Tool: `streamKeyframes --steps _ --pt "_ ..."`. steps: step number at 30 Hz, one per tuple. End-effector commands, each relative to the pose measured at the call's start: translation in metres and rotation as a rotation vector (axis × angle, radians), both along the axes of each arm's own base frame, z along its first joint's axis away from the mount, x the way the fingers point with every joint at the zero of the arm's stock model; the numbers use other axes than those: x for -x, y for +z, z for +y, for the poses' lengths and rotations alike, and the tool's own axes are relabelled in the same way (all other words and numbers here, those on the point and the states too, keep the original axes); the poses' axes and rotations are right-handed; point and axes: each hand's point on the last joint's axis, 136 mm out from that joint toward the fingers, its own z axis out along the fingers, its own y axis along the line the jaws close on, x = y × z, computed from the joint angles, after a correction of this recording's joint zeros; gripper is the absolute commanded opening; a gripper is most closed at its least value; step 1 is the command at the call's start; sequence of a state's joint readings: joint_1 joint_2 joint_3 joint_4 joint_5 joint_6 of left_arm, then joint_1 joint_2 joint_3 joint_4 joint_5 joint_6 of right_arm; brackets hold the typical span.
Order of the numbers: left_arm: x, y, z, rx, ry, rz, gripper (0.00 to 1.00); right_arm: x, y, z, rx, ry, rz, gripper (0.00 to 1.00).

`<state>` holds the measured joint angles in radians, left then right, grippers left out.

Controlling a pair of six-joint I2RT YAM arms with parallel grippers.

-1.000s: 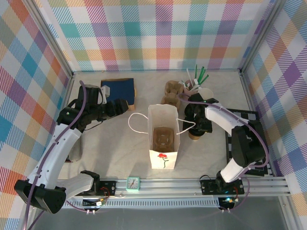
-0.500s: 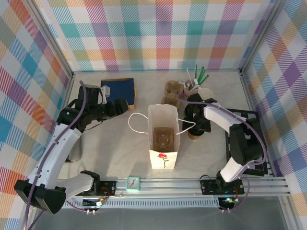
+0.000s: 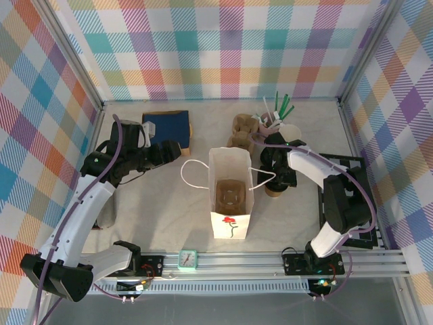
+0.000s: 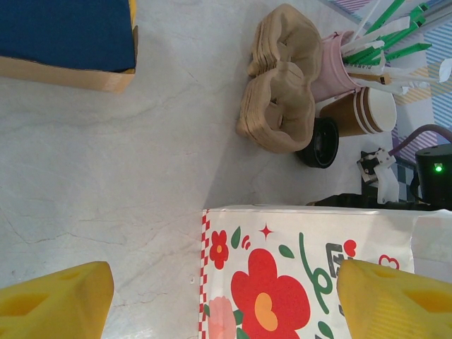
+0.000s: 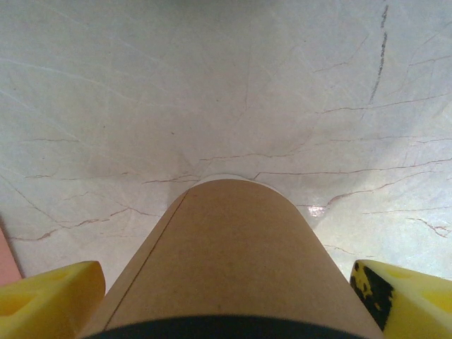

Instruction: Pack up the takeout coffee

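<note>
The takeout coffee [image 5: 233,261], a kraft-brown cup with a black lid edge at the bottom of the right wrist view, stands on the marble table just right of the bag. My right gripper [image 3: 277,177] is lowered over it. Its yellow fingers [image 5: 49,300] sit on either side of the cup wall, open and close to it; the cup [image 3: 274,191] peeks out below the gripper. The white flowered paper bag [image 3: 230,223] stands open mid-table with a brown cup carrier [image 3: 230,194] inside. My left gripper [image 3: 172,150] hovers open, left of the bag [image 4: 282,275], holding nothing.
A stack of brown cup carriers [image 4: 279,106], a pink cup of stirrers and straws [image 4: 339,67], unlidded brown cups [image 4: 364,113] and a loose black lid [image 4: 321,141] crowd the back. A blue-topped box [image 3: 167,126] lies back left, a black tray [image 3: 355,169] by the right wall.
</note>
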<state>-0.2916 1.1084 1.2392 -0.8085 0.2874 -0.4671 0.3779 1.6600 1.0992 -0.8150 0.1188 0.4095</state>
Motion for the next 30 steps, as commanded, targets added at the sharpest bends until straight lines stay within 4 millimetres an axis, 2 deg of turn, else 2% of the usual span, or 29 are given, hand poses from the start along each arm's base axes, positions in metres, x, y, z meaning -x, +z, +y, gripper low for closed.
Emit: streamKeyframes --steps 1,6,9,14,19,21,27,30 --pt "0.0 0.004 0.003 0.005 0.006 -0.022 0.83 0.009 -0.015 -0.006 0.02 -0.003 0.047 0.88" --pt "0.0 0.005 0.004 0.003 0.009 -0.023 0.83 0.01 -0.016 -0.007 0.024 -0.001 0.053 0.83" --pt "0.0 0.006 0.005 -0.001 0.012 -0.027 0.83 0.01 -0.013 -0.008 0.025 0.002 0.05 0.75" --pt "-0.001 0.012 0.005 0.002 0.011 -0.038 0.83 0.007 -0.003 -0.007 0.028 0.007 0.038 0.55" --pt "-0.002 0.016 0.005 0.001 0.012 -0.049 0.83 0.005 0.004 -0.008 0.035 0.009 0.024 0.51" --pt "-0.002 0.016 0.005 -0.002 0.012 -0.048 0.83 0.006 0.001 -0.009 0.039 0.01 0.033 0.53" --pt "-0.001 0.015 0.005 0.0 0.008 -0.043 0.83 0.009 -0.012 -0.011 0.058 0.004 0.063 0.7" --pt "-0.001 0.016 0.005 -0.001 0.009 -0.046 0.83 0.011 -0.018 -0.012 0.065 0.002 0.077 0.73"
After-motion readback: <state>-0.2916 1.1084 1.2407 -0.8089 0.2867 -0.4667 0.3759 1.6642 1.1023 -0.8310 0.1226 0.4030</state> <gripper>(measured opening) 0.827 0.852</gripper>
